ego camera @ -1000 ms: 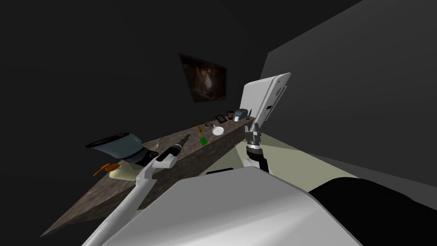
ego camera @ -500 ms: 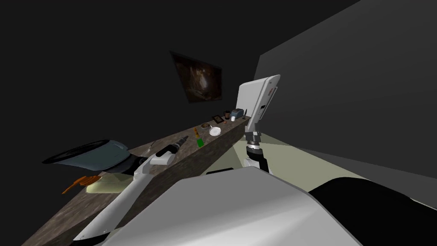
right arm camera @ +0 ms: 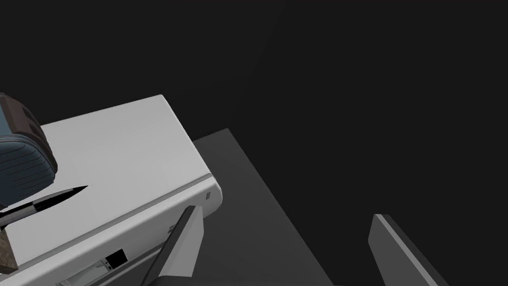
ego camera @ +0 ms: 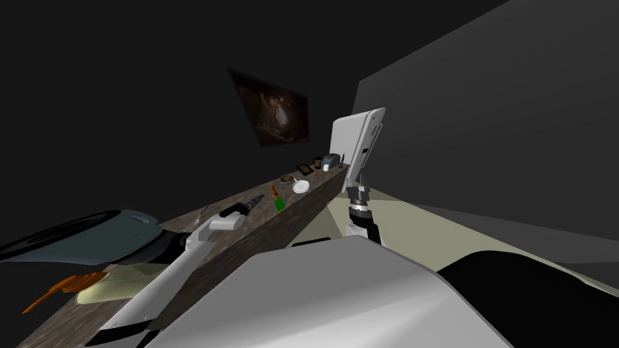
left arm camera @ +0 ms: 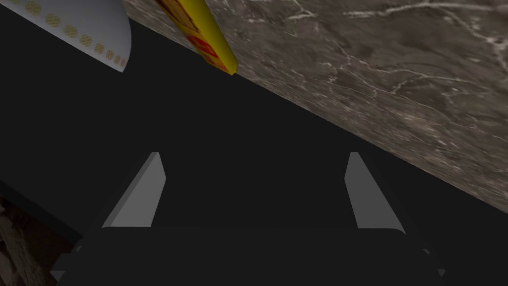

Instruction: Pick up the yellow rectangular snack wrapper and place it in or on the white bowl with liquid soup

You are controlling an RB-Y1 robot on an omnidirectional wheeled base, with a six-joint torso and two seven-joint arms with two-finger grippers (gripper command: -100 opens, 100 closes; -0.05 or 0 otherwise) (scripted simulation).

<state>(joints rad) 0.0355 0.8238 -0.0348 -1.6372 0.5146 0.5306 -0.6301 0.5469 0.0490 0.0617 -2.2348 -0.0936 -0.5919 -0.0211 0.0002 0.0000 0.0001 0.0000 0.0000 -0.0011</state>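
Turned head onward, sliding desk (left arm camera: 387,74) things leftward in view. Held left jaws spread, short of yellow snack wrapper (left arm camera: 208,37) at desk's edge beside white bowl (left arm camera: 84,30); right jaws spread too. Judged wrapper light, thin, slick; best pinched across narrow width.

snack wrapper (left arm camera: 201,37) on counter (left arm camera: 372,74), just beside bowl (left arm camera: 84,25) (small gap between), tall appliance (ego camera: 356,142) at counter's far end, picture (ego camera: 270,115) on wall behind counter

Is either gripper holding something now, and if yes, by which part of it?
Nothing is held. The left gripper has its jaws open and empty, the wrapper beyond them; the right gripper is open and empty too.
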